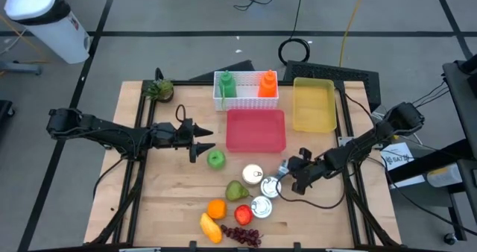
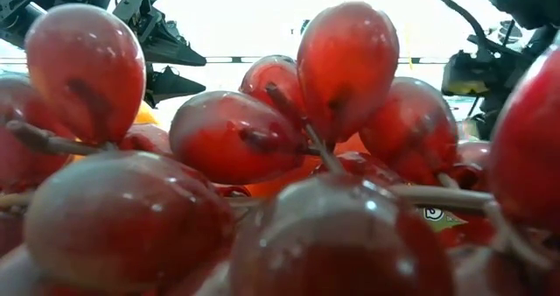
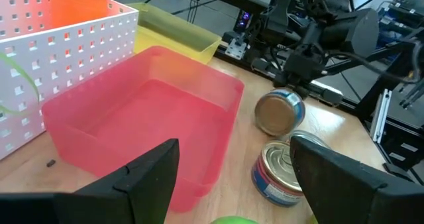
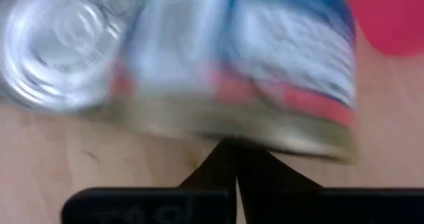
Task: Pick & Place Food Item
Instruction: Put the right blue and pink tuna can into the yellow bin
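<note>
My left gripper is open and hovers just left of the green apple. In its wrist view the apple peeks in between the two fingers, untouched. My right gripper is shut, right beside a tin can that lies tipped on the table. That can fills the right wrist view. Three more cans stand close by. The red tray lies beyond the apple, and the yellow tray lies to its right. My right gripper meets the tipped can with its shut fingertips at the can's side wall near one rim. The fingers come steeply down from the table's right. The can lies on its side on the wood.
A pear, an orange, a red fruit, a yellow fruit and grapes crowd the near edge. The grapes block the low view. A white basket holding two bottles stands behind the red tray.
</note>
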### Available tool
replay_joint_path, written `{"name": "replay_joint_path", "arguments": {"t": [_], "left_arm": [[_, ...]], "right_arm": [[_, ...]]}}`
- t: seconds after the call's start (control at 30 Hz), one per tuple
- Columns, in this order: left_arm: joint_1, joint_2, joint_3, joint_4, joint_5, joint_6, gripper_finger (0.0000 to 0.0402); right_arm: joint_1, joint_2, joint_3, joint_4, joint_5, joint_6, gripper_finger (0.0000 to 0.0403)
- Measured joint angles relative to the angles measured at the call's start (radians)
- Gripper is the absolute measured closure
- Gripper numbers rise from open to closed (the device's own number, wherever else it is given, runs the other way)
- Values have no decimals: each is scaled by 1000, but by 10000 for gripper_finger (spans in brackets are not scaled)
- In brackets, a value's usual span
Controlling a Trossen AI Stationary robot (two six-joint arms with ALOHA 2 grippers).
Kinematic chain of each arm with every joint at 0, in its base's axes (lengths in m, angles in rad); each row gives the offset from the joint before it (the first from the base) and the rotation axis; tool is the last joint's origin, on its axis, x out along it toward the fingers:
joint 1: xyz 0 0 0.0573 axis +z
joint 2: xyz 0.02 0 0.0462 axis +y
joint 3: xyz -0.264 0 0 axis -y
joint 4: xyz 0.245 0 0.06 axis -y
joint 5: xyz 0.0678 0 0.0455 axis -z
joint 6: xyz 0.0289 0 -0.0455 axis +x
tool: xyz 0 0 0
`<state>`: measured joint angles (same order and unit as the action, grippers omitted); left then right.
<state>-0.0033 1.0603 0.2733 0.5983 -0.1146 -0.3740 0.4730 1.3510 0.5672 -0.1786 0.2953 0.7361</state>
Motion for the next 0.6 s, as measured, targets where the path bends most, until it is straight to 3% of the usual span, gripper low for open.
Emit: {"name": "replay_joint_path", "arguments": {"t": [0.3, 0.47, 0.6], "left_arm": [[0, 0, 0, -3, 0, -1, 101], [0, 0, 0, -4, 0, -1, 100], [0, 0, 0, -5, 1, -1, 100]], "right_arm": [[8, -15, 4, -50, 15, 7, 403], [26, -84, 4, -112, 28, 28, 403], [67, -166, 4, -85, 134, -41, 403]]}}
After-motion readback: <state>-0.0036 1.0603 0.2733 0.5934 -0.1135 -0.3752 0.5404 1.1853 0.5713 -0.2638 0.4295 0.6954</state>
